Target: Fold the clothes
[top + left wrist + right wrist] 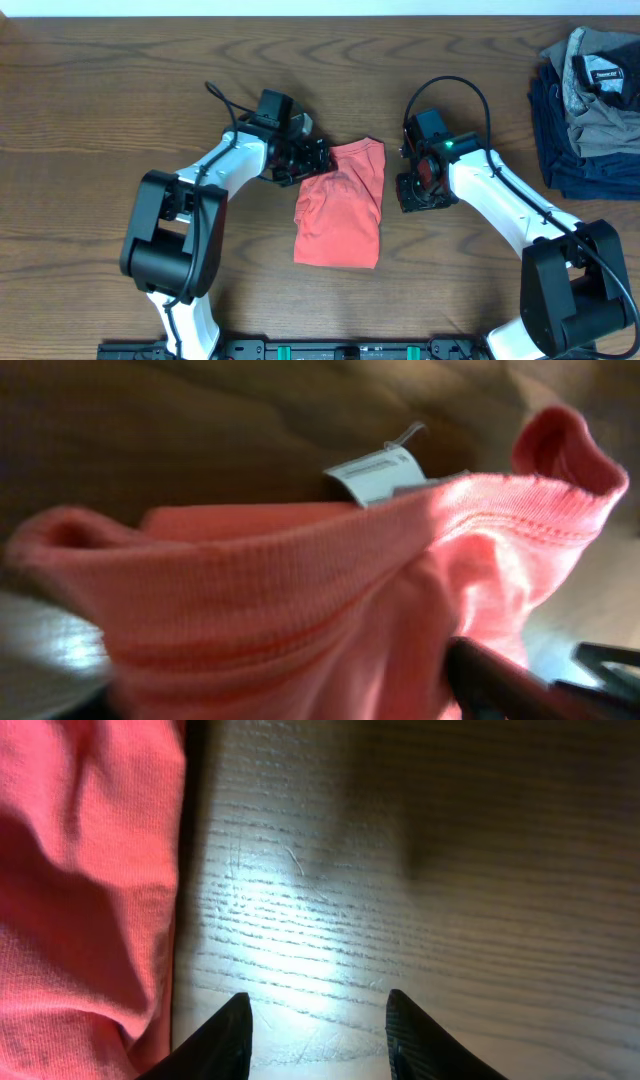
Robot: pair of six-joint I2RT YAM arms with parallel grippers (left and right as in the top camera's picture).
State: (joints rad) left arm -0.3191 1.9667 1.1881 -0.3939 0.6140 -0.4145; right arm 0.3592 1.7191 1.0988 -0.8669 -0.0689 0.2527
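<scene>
L: my left gripper [312,160] closing on shirt [340,212] collar edge, cloth bunched up at my fingers | R: my right gripper [318,1005] spread, empty over table [420,870], shirt just beside | step: likely mid-fold | next: carry collar toward far hem

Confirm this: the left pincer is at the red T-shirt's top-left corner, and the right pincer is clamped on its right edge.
Wrong on the right pincer: the right wrist view shows it open over the table, beside the T-shirt. The left pincer claim holds.

The right hand [318,1020] hangs spread over the wooden table [450,870], just beside the coral T-shirt [80,900].
</scene>
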